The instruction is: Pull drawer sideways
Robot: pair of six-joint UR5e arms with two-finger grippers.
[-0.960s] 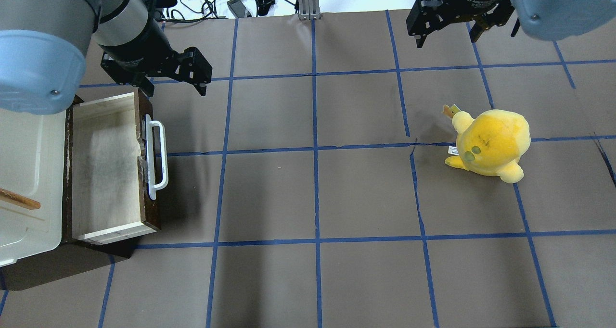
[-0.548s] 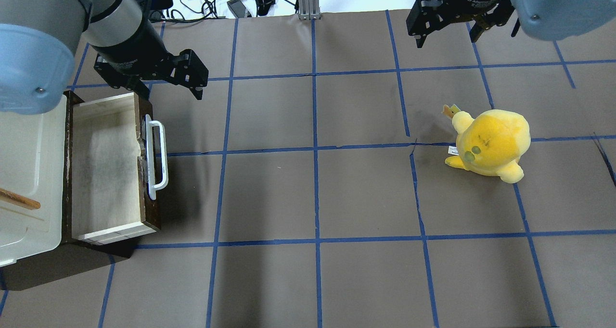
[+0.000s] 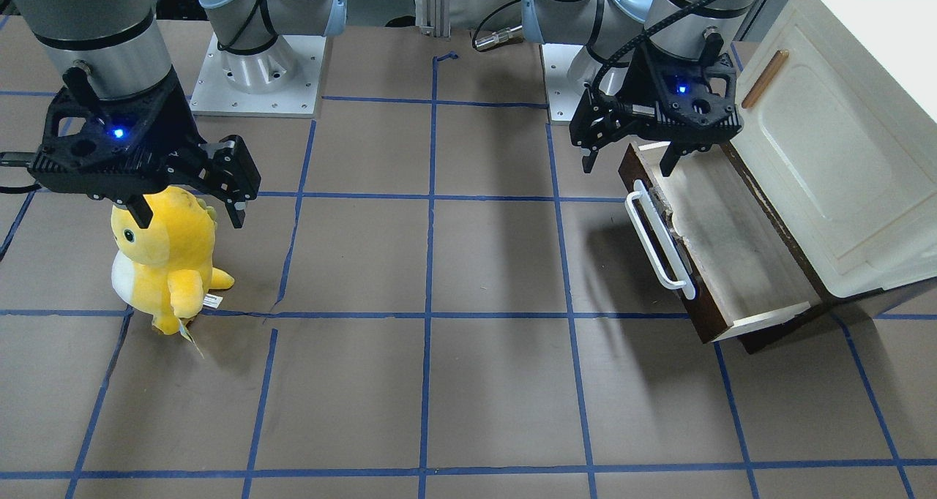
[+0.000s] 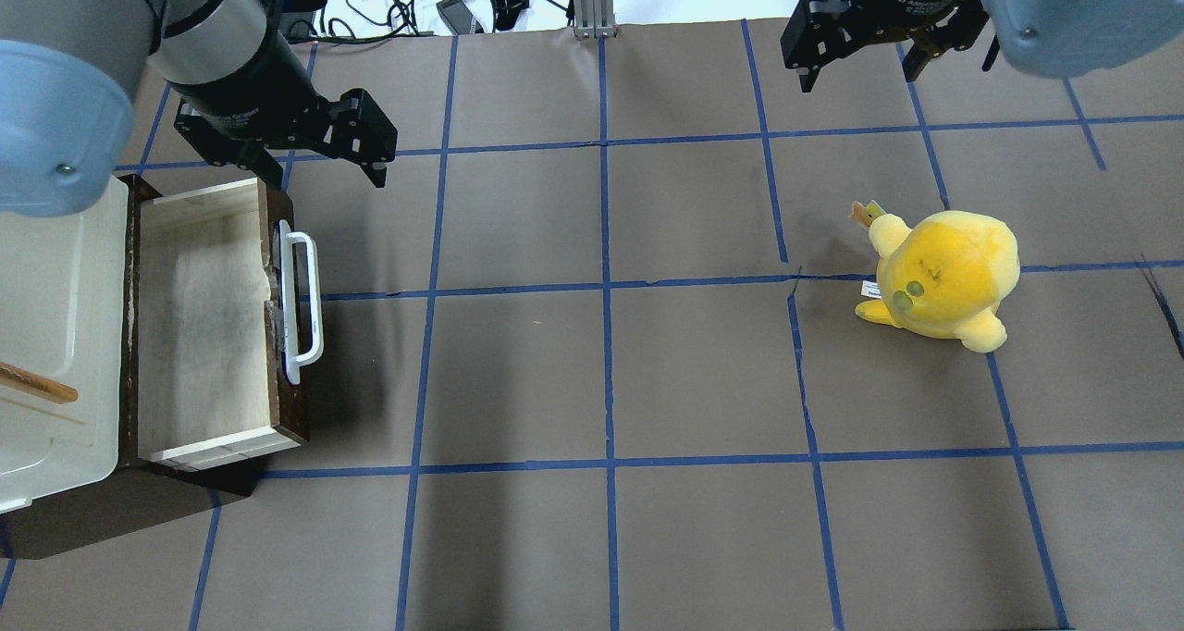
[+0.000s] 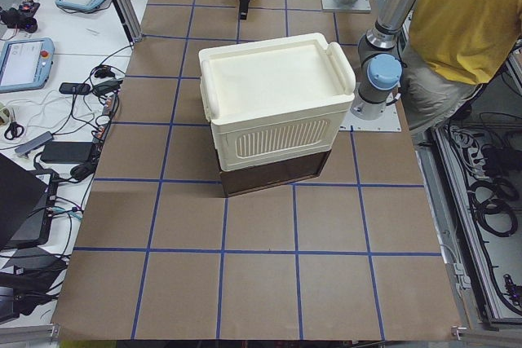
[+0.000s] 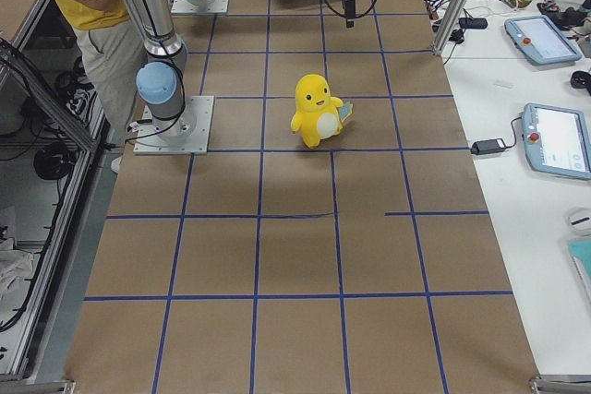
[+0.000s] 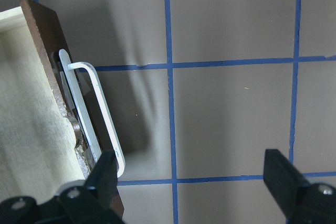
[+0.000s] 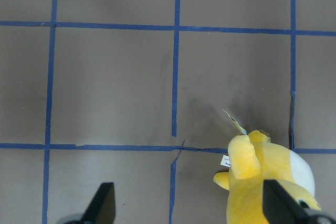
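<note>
The drawer (image 4: 199, 326) is pulled out of the cream cabinet (image 4: 55, 335) at the table's left, its dark brown front and white bar handle (image 4: 305, 307) facing the table's middle. Its pale inside is empty. My left gripper (image 4: 326, 176) is open and empty, hovering above the drawer's far front corner and touching nothing. In the front-facing view it (image 3: 628, 164) hangs over the far end of the handle (image 3: 659, 239). The left wrist view shows the handle (image 7: 97, 114) below the left finger (image 7: 105, 174). My right gripper (image 4: 860, 71) is open and empty at the far right.
A yellow plush toy (image 4: 943, 275) stands on the right half of the table, below my right gripper in the front-facing view (image 3: 165, 254). The cabinet panel carries a small wooden handle (image 3: 765, 78). An operator in a yellow shirt (image 5: 465, 30) stands behind the robot bases.
My left gripper has barely moved, staying open. The drawer, the plush toy and the right arm have not moved.
</note>
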